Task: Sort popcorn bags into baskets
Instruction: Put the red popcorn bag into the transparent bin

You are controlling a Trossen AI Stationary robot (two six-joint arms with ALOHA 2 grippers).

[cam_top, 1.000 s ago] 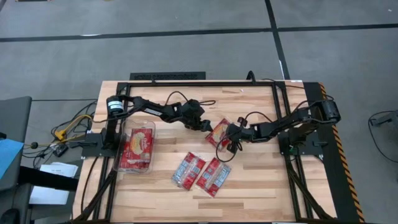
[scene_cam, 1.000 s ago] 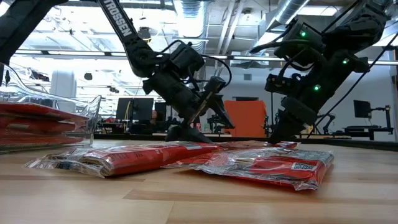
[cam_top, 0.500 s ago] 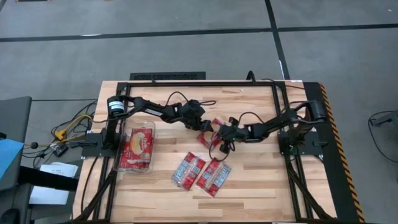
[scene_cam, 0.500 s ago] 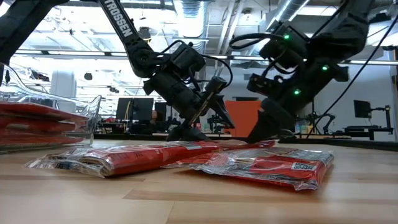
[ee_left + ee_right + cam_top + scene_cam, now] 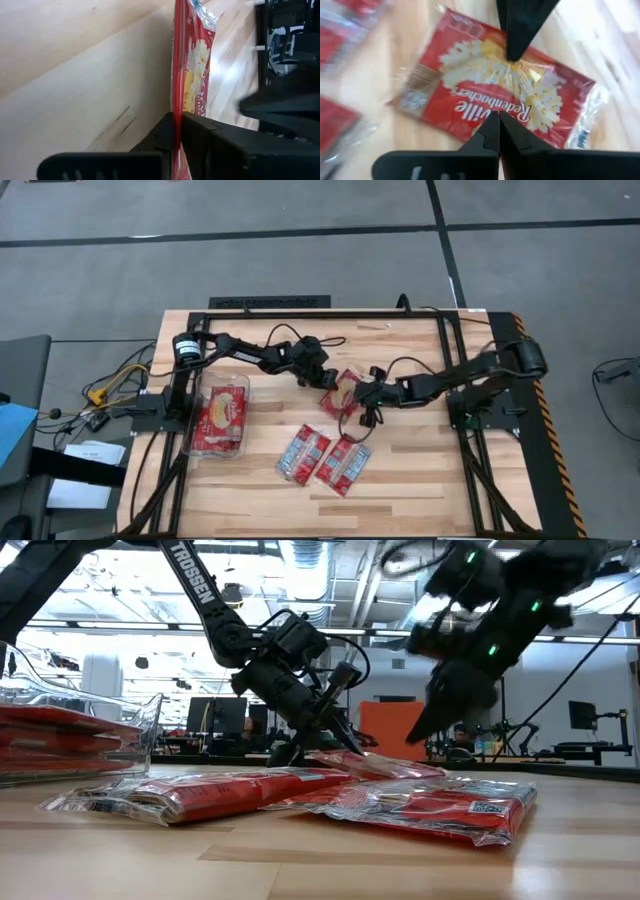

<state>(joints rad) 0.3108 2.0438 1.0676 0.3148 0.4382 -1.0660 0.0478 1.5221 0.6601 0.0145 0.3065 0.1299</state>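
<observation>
High view: left gripper (image 5: 327, 381) fingers pinch flat red popcorn bag w/ yellow oval print (image 5: 340, 392) at desk (image 5: 420, 480) centre, likely bound for clear plastic tub (image 5: 222, 412) at 9 o'clock. Right gripper (image 5: 366, 394) fingers pressed together, empty.

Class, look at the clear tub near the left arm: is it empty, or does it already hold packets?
It holds packets. The tub shows red popcorn bags stacked inside, seen from above and through its clear wall.
</observation>
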